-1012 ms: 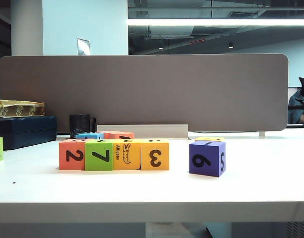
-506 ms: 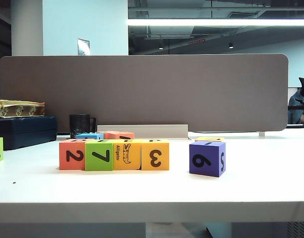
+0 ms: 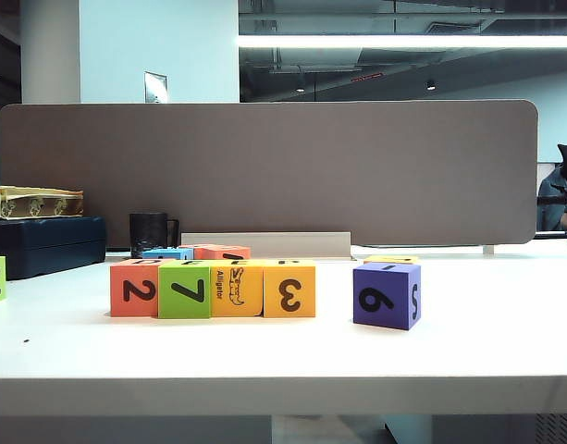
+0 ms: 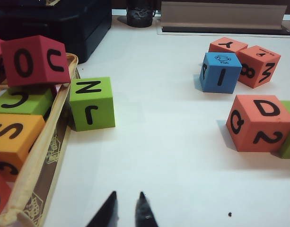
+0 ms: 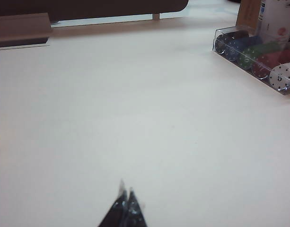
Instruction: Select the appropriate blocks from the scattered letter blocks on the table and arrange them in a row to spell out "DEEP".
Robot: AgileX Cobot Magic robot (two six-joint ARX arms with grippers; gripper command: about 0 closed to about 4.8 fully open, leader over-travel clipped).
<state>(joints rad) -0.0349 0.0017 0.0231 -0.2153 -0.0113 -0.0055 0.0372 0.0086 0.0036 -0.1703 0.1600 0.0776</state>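
Four blocks stand touching in a row on the white table (image 3: 283,361): a red-orange "2" block (image 3: 133,289), a green "7" block (image 3: 184,290), a yellow-orange alligator block (image 3: 235,289) and a yellow-orange "3" block (image 3: 289,290). The red-orange block (image 4: 259,123) shows a "D" on top in the left wrist view. My left gripper (image 4: 127,195) hovers low over bare table, well short of it, with its tips slightly apart and nothing between them. Far from the blocks, my right gripper (image 5: 126,191) is shut over bare table. Neither gripper shows in the exterior view.
A purple "6" block (image 3: 386,296) stands right of the row. A blue block (image 4: 221,72) and two orange blocks (image 4: 258,66) lie behind it. A green block (image 4: 92,103) sits beside a patterned box (image 4: 45,156) of blocks. A clear case of poker chips stands far right.
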